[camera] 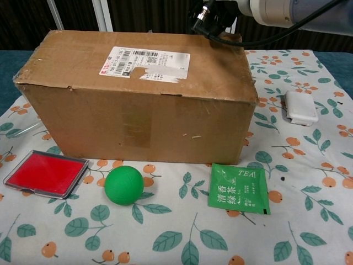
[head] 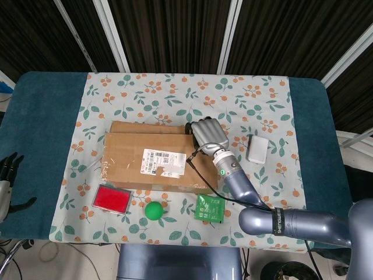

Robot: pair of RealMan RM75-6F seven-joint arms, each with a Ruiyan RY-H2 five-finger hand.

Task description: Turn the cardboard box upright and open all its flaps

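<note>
Cardboard box lies on its long side mid-surface, a flap loose, white shipping label facing up. Right robot hand rests over its far right top edge, fingers curled; whether it grips is unclear

My right robot hand lies over the far right corner of the cardboard box, so from the head view I cannot tell whether its fingers touch the back face or grip an edge; the chest view cuts the hand off at the top edge, showing only wrist and cable. My left robot hand is cropped by the left edge of the head view. The box's label is too small to read.
</note>
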